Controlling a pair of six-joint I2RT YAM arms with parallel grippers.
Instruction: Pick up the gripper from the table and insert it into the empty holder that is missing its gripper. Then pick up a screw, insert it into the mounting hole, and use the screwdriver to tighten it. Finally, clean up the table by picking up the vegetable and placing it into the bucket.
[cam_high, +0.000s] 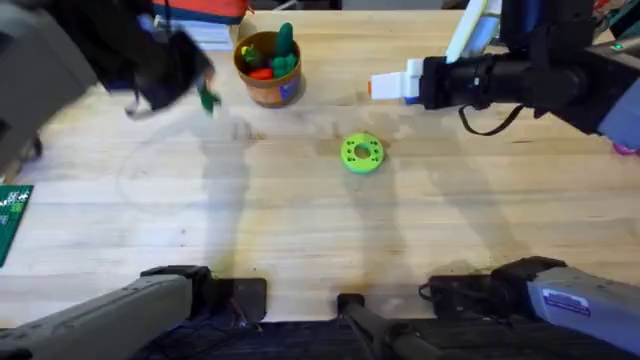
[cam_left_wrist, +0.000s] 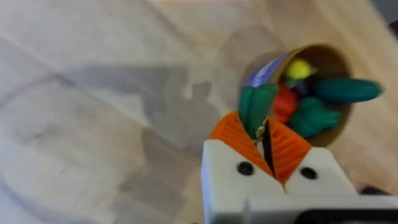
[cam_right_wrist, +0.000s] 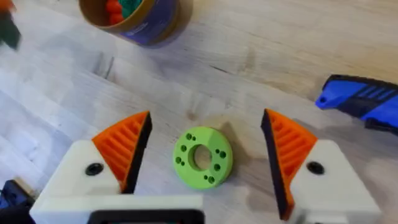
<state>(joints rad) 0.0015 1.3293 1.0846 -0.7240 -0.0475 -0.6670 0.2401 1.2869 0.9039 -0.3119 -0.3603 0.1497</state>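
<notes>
Overhead, the wooden table (cam_high: 300, 240) carries everything, and the bucket (cam_high: 267, 70) at its far side serves as the landmark. Beyond the bucket's right side, the right arm's white gripper reaches in over the table. The green disc (cam_high: 361, 153) sits nearer the arms' bases than the bucket, off to its right.

Left of the bucket, and just beside it, hangs the left gripper (cam_high: 207, 97), blurred, pinching a small green vegetable (cam_high: 209, 100). The coming drop turns on this: the bucket mouth lies to the right of the fingers, so the left arm is plainly the nearer one.

The left wrist view adds what overhead blurs: the orange pads (cam_left_wrist: 231, 134) closed narrowly on the vegetable (cam_left_wrist: 256, 109), its long axis pointing out from the fingertips toward the bucket (cam_left_wrist: 333, 62), which already holds other toy vegetables.

The right gripper (cam_right_wrist: 202, 146) stands spread wide, straddling the disc (cam_right_wrist: 202, 157), with a blue tool (cam_right_wrist: 364, 102), probably the screwdriver, beside it.
</notes>
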